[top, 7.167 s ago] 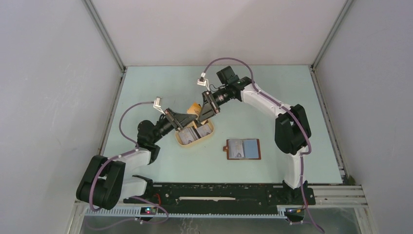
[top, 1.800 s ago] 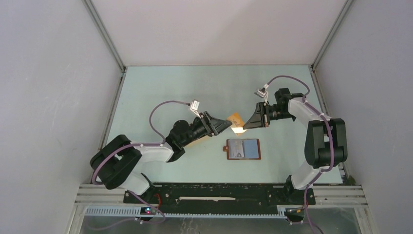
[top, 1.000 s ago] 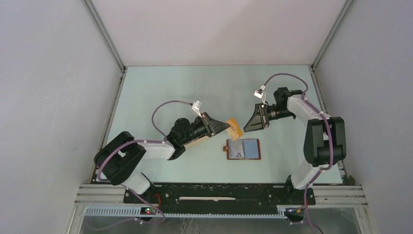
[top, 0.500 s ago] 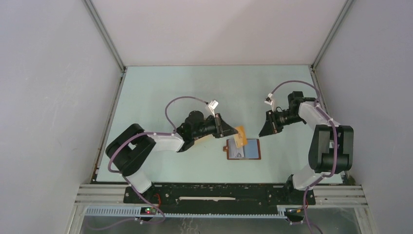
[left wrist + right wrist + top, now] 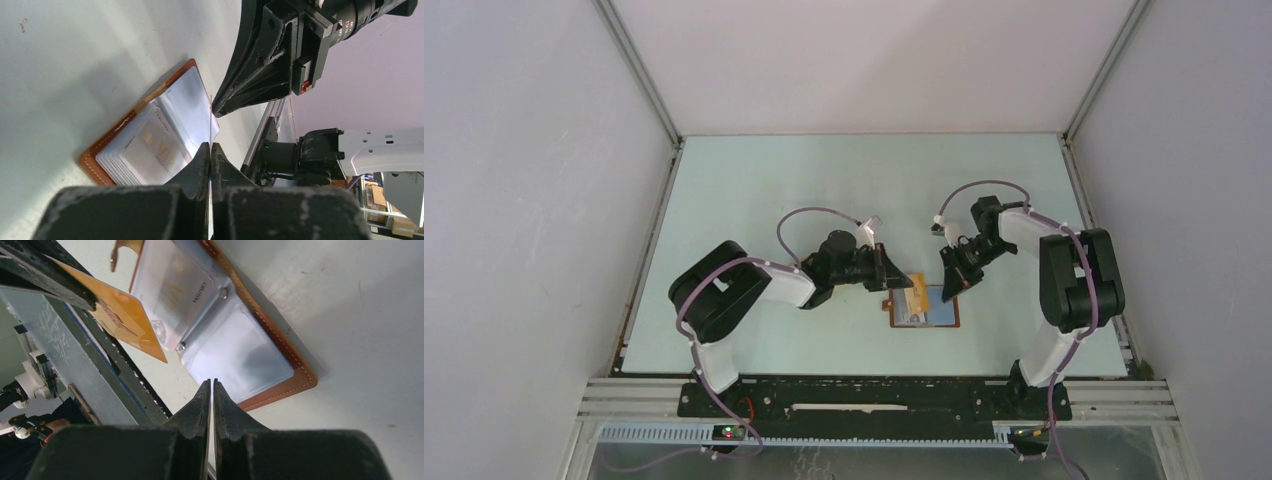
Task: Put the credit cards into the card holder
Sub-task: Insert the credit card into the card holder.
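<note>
Reddish-brown leather folding card holder lies open on the pale green table, centre near, long axis left to right, clear pockets up. Your left gripper is clamped on the left edge of a tan-orange rectangular plastic card. The card's long axis runs near to far, it stands tilted on edge, and its free corner points down at the holder's left page. Your right gripper has its jaws together on nothing, with its tips over the holder's right page. Half a second back the card hung just far-left of the holder and the right gripper sat well to the right, jaws wider. Both have now closed in.
</note>
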